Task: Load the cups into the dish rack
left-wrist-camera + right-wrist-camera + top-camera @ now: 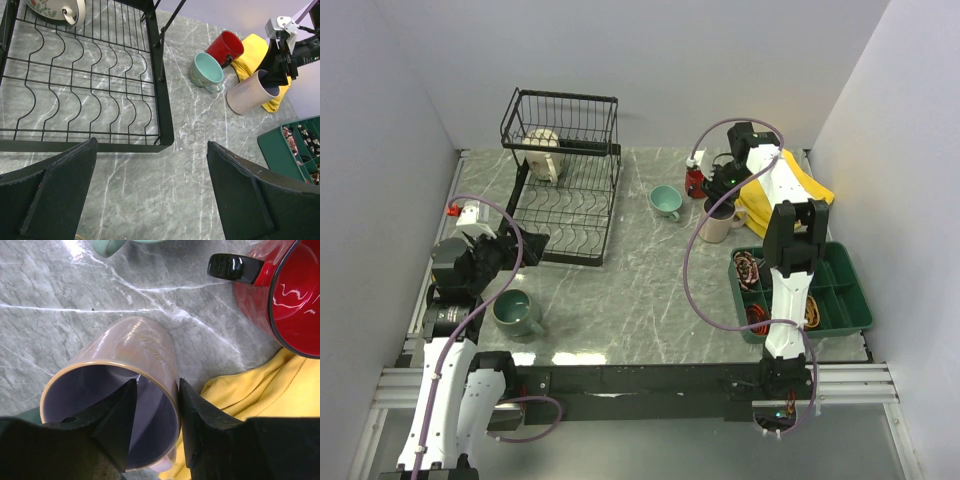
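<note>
The grey marble desk (640,300) carries the black dish rack (565,195) at the far left. One cream cup (542,150) is in the rack's tall basket end, so most of the loading is not yet done. A green tray (845,290) lies at the right edge and is not part of the job.

The left tool (151,145) hangs over the desk by the near corner of the rack, its jaws wide apart and empty. A grey-green cup (517,312) stands just beside that arm.

The right tool (157,385) is at the far right, on the beige cup (135,365) with the lilac inside. One finger (117,415) is inside the mouth and the other is outside, with the wall between them. A little lilac shows between the inner finger and the wall, so I judge the jaws partly open and the cup not yet pinched. This cup rests on the desk, against a yellow cloth (250,395), near the red cup (285,295) and the small teal cup (666,202).

The step in hand, I think, is the grasp of the beige cup. The next move calls for a firm pinch on the wall, then a straight lift clear of the red cup before the long carry to the rack.
</note>
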`<state>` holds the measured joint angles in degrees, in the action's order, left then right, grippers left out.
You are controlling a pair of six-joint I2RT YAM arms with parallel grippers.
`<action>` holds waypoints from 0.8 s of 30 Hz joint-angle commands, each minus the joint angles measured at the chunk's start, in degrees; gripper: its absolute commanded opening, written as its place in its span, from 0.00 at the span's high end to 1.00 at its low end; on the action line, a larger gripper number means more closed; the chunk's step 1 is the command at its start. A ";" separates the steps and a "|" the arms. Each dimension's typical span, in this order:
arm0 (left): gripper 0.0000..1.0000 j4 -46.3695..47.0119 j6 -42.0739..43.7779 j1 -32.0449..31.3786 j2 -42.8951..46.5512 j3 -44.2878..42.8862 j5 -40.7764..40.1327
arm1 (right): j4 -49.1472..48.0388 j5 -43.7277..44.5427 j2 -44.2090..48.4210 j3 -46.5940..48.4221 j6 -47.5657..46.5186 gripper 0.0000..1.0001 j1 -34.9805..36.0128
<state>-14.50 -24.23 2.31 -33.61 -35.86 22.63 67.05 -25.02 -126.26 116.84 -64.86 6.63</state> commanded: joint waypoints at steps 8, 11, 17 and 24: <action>0.04 1.93 -0.47 -0.02 -0.32 0.26 1.36 | 1.77 -2.14 -1.36 1.73 -1.58 0.76 1.36; 0.04 2.11 -1.00 -0.02 -1.28 0.35 2.85 | 1.42 -2.84 -1.19 1.38 -1.15 0.89 1.45; 0.04 4.12 -1.17 -0.02 -4.63 0.44 9.44 | -2.88 -7.93 2.67 -0.73 7.88 1.00 1.37; 0.04 22.13 -16.15 -0.02 -1.73 4.82 24.20 | -5.95 -19.71 9.88 -1.07 28.45 1.00 1.19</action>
<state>-7.60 -29.23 2.33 -37.58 -32.64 35.75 64.27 -32.75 -126.15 116.51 -51.77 7.49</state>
